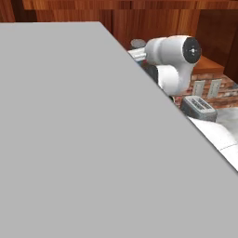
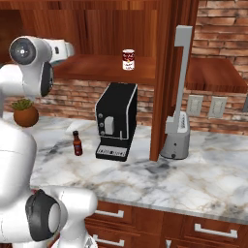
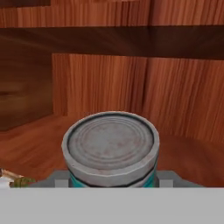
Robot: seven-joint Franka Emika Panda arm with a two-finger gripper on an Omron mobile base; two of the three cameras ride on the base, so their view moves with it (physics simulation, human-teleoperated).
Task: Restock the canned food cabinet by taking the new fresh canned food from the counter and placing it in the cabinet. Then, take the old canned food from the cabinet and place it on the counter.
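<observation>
Arm: the white arm reaches up into the cabinet (image 2: 97,29). The hand is in sight in the right base view. In the left base view a large plain grey panel (image 1: 83,139) covers most of the frame.

Fingers: in the hand view only two grey stubs (image 3: 59,178) show, one at each side of the teal can's base. Whether they press on the can or stand clear of it cannot be told.

Old canned food (image 3: 110,148): teal side, pale grey ribbed lid, tilted inside the cabinet. It sits directly ahead of the fingers and between them, filling the lower middle of the hand view. In the left base view only its grey lid shows, just beside the arm's forward link.

New fresh canned food (image 2: 128,59): red and white label, upright on the shelf board inside the cabinet, well apart from the hand and to its right in the right base view.

Cabinet interior: wood-grain back panels stand beyond the teal can.

Counter (image 2: 193,174): mottled stone, well below the fingers. It carries a black coffee machine (image 2: 116,121), a small dark sauce bottle (image 2: 77,143), a potted plant (image 2: 25,112) and a toaster (image 1: 199,107).
</observation>
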